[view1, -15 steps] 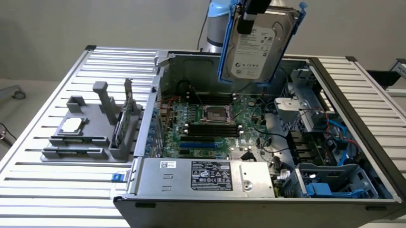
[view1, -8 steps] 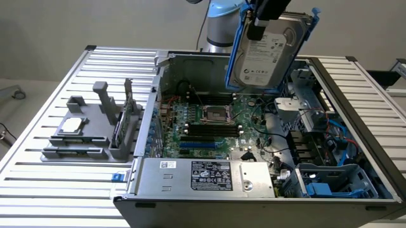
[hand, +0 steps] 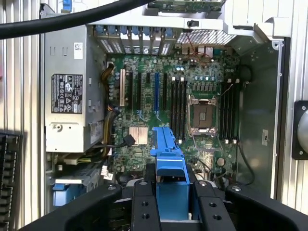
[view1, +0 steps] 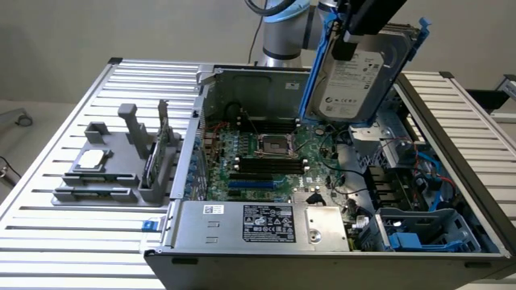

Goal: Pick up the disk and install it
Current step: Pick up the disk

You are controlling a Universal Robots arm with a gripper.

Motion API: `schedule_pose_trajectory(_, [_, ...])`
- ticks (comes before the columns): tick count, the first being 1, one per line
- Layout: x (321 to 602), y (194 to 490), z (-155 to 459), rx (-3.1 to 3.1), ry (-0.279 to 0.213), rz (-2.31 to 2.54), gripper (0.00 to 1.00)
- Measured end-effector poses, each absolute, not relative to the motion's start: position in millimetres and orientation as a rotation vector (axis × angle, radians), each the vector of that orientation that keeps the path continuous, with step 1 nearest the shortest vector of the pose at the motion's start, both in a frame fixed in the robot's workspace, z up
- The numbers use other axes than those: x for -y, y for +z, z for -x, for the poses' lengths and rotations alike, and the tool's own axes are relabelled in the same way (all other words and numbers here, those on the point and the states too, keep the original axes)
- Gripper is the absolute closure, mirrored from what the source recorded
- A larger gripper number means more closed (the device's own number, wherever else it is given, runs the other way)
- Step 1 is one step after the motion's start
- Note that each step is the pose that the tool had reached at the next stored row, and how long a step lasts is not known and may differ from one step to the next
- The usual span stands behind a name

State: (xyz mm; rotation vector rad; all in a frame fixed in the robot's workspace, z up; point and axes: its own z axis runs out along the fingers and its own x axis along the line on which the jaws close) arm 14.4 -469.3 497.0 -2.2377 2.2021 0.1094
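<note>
Slatted metal table [view1: 48,241] carries an open computer case [view1: 322,269] in the centre-right of the exterior view. Grey power supply box [view1: 258,223] sits along the case's lower edge and the green motherboard [view1: 266,163] mid-frame. The disk [view1: 359,78] is in the upper right of the frame, on edge and tilted, label facing the camera, held above the case. Gripper [hand: 175,207] is clamped on the disk's blue carrier [hand: 168,154], one finger each side. Grey fixture [view1: 113,175] is on the exterior view's left with a small chip [view1: 90,159] on it.
</note>
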Motion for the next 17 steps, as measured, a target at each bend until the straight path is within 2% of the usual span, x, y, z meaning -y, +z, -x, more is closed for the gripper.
schedule_pose_trajectory(17, [529, 494, -28, -2.200, 0.115, 2.235, 0.67])
